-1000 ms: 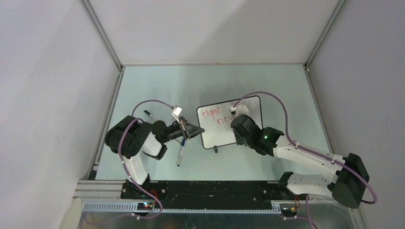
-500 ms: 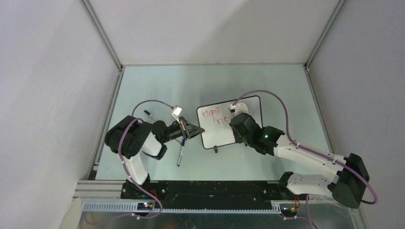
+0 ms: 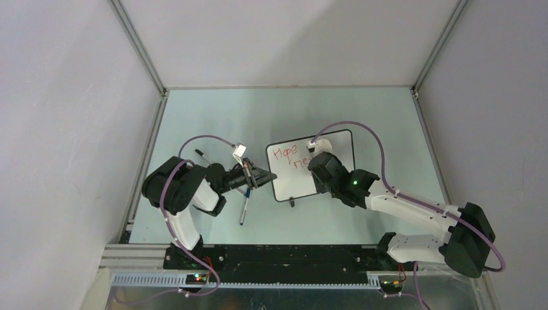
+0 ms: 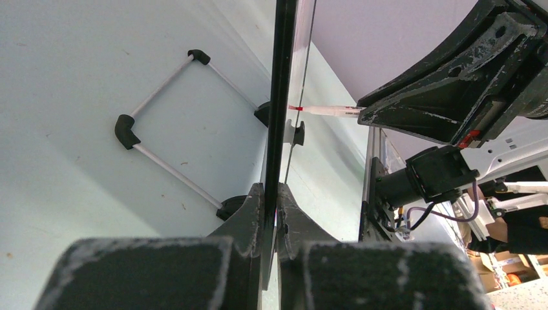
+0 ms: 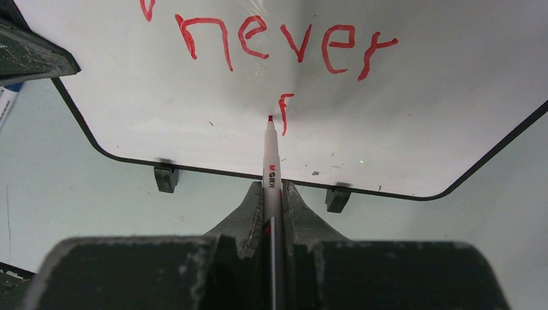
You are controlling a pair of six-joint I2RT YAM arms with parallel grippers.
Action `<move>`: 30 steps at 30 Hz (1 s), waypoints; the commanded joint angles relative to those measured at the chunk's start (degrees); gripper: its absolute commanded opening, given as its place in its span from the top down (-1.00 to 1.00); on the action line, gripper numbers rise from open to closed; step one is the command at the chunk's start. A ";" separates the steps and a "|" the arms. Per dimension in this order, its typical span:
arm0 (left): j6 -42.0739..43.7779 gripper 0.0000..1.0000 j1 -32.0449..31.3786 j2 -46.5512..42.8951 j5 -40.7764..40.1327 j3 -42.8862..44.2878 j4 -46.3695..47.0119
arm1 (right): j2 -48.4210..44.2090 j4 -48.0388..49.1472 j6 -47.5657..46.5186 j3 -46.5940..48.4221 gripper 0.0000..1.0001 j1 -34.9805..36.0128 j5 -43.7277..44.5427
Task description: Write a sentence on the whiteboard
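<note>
At the far left a metal rail (image 3: 145, 161) bounds the pale green table (image 3: 213, 116), and two pens lie on the table: one (image 3: 201, 155) just beyond the left arm's (image 3: 184, 194) elbow, another beneath the left gripper. The left gripper (image 3: 258, 175) reaches rightward, its fingers (image 4: 255, 206) pressed together on the left rim of the whiteboard (image 3: 291, 184), pinching the thin black frame between them (from the wrist the board shows edge-on, as a dark line rising from between the jaws). The board stands near the table's middle on two small black feet (image 5: 165, 177), leaning back so its face shows from above; a broad stretch of table lies between its far edge and the back wall, with more room off to its right. The sentence (image 5: 284, 45) runs in red: "Hope" on the upper line, "never" below, and a lone "f" (image 5: 283, 113) starting a third line. Just left of that "f" sits the red tip of the marker (image 5: 270, 161), which appears to meet the board's face in the left wrist view. The right gripper (image 5: 271, 194) clamps the marker's white barrel between closed fingers, aiming it at the lower part of the board above the bottom rim. The right arm (image 3: 400, 206) stretches back across the table toward its base at the near right corner, its elbow reaching out over the right rail (image 3: 430, 142).
</note>
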 commanded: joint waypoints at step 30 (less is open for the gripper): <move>-0.10 1.00 -0.44 -0.49 -0.24 0.27 1.85 | -1.94 0.24 0.50 2.76 1.00 -1.57 5.03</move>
